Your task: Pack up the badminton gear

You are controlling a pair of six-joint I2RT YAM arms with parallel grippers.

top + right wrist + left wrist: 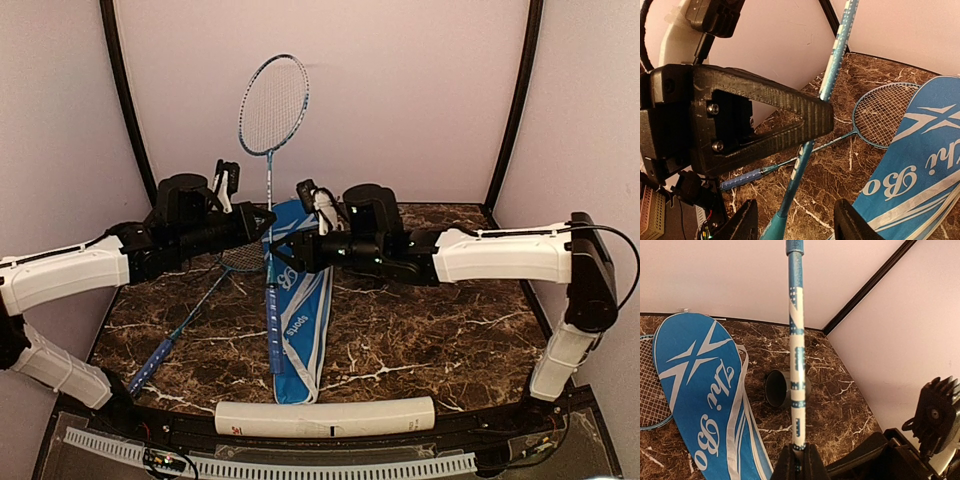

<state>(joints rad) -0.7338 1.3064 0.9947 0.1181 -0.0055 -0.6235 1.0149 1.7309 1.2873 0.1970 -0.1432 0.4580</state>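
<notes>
My left gripper (258, 222) (799, 452) is shut on the thin shaft of a blue racket (272, 105) (797, 355). The racket stands tilted, head up against the back wall and handle down over the blue zip bag (300, 320) (695, 390). My right gripper (290, 246) (797, 212) is open around the same shaft (807, 160) lower down, without touching it. The second racket (160, 352) (880, 114) lies flat on the table left of the bag. The long white tube (325, 416) lies along the front edge. A dark cup (777, 388) lies by the bag. No shuttlecocks show.
The marble table (430, 330) is closed in by pale walls with dark corner posts (512, 110). My left gripper's black body (740, 120) hangs close beside the right gripper. A white cable tray (300, 466) runs along the near edge.
</notes>
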